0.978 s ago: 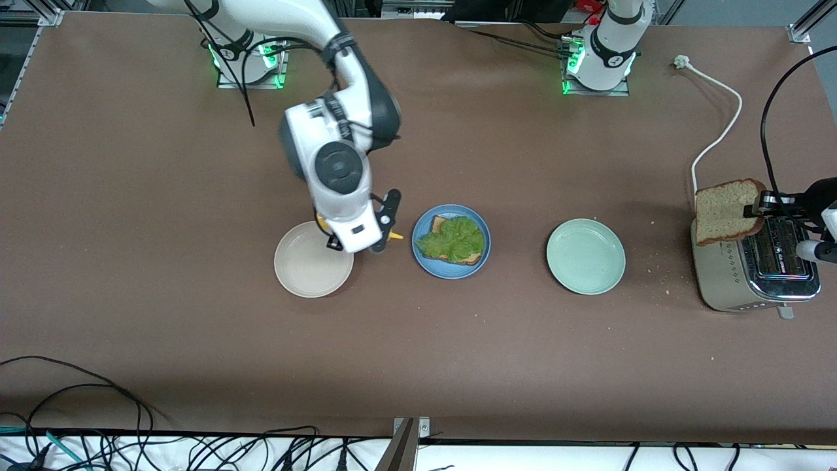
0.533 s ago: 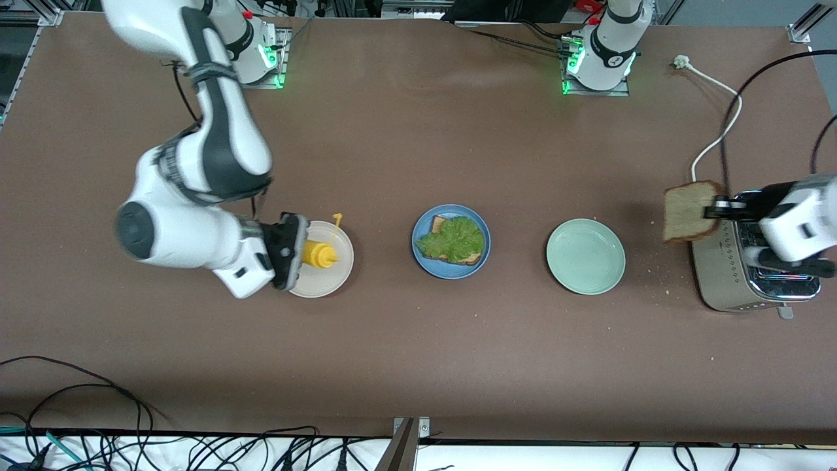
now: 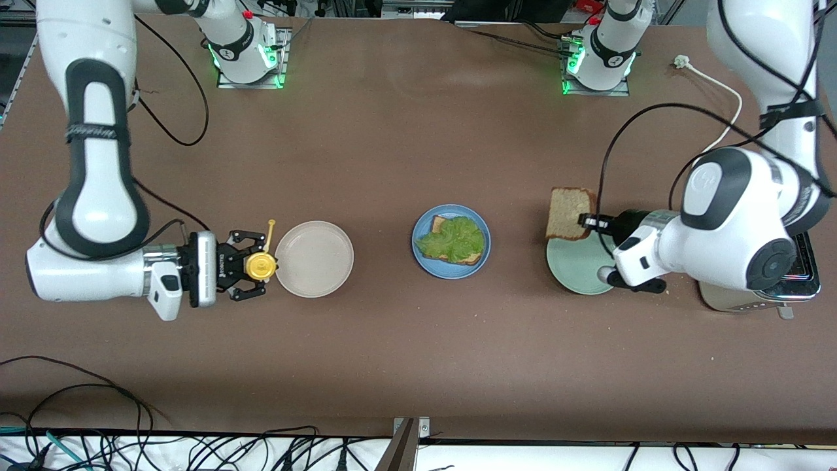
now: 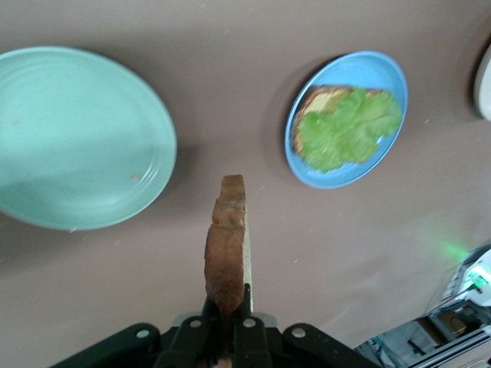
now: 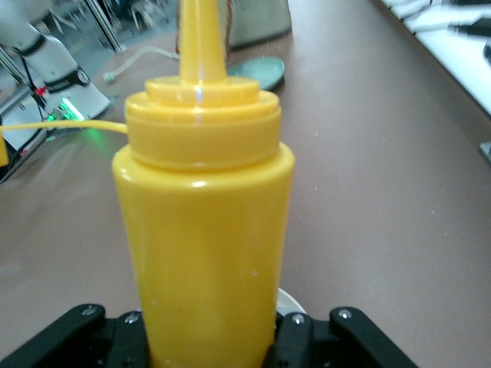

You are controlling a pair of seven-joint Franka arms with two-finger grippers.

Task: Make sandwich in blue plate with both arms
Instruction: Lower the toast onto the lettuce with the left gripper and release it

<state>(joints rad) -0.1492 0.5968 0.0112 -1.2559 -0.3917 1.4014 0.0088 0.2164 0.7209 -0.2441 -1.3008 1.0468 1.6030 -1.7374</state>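
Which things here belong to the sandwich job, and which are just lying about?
Belonging to the job:
- blue plate with bottom bread slice and lettuce
- second bread slice, held by the left pincer over the pale green plate

Lying about or not needed now:
- beige plate
- toaster
- yellow squeeze bottle, held in the right pincer

Glossy yellow plastic bottle (image 5: 203, 230), matt brown table (image 3: 418, 366), shiny metal toaster (image 3: 794, 288) (part hidden), porous bread slice (image 3: 570, 214)
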